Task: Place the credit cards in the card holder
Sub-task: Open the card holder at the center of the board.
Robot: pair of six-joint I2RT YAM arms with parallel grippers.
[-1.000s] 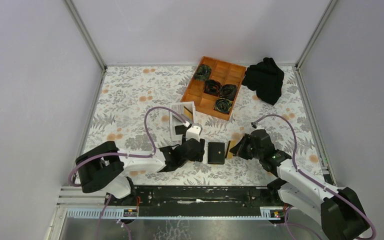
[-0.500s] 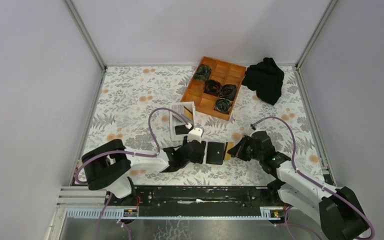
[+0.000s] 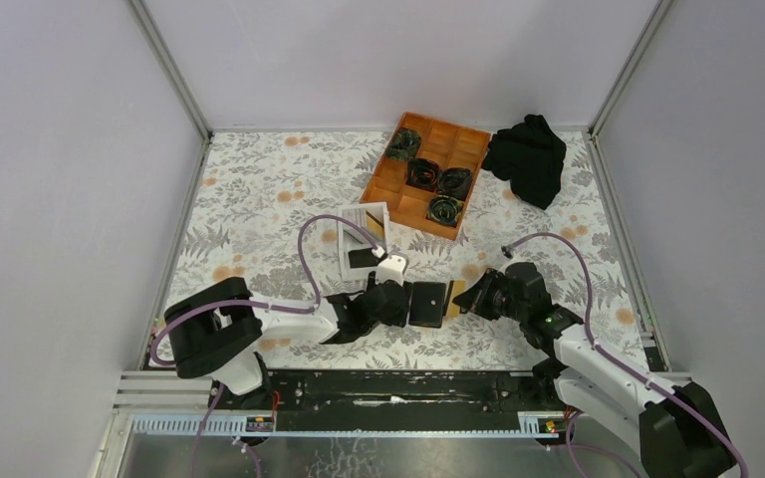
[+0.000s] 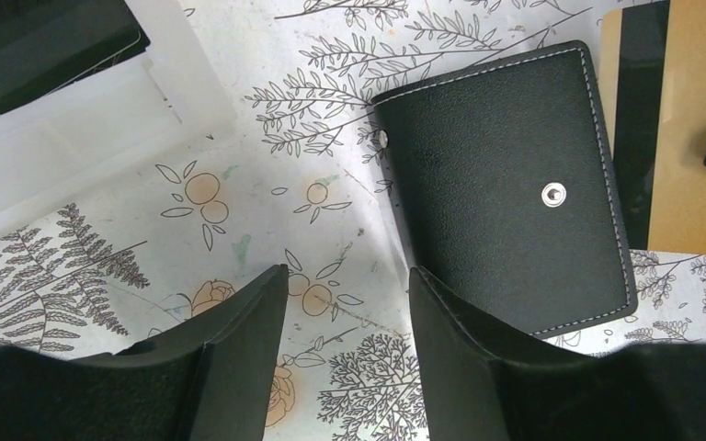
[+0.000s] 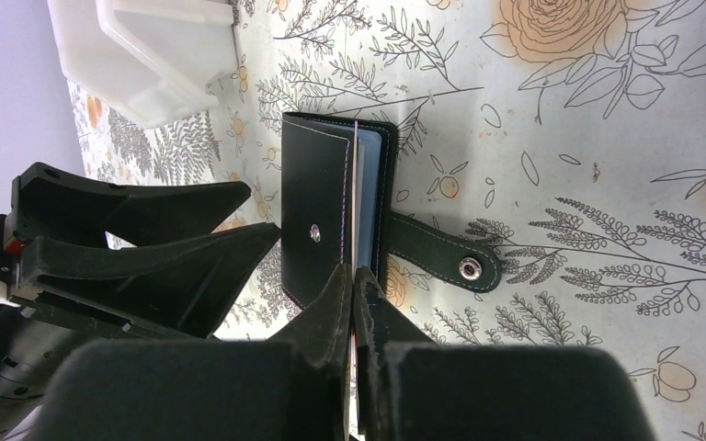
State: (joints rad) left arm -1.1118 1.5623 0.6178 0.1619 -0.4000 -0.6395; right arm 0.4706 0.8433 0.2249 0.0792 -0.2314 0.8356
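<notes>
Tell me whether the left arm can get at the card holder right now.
Probably yes: the open left gripper sits right beside the card holder, with nothing between them.

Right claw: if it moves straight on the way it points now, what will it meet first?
Likely the card holder, just ahead of the right claw; the left claw lies beyond.

Over the last second my left gripper (image 3: 404, 304) has barely moved, staying close beside the card holder (image 3: 428, 304). Its spread fingers (image 4: 239, 349) now sit just beside the holder's left edge. My right gripper (image 3: 476, 297) has crept left with the orange-tan credit card (image 3: 454, 298) (pinched thin between the fingers), so the card now reaches the holder's right side.
</notes>
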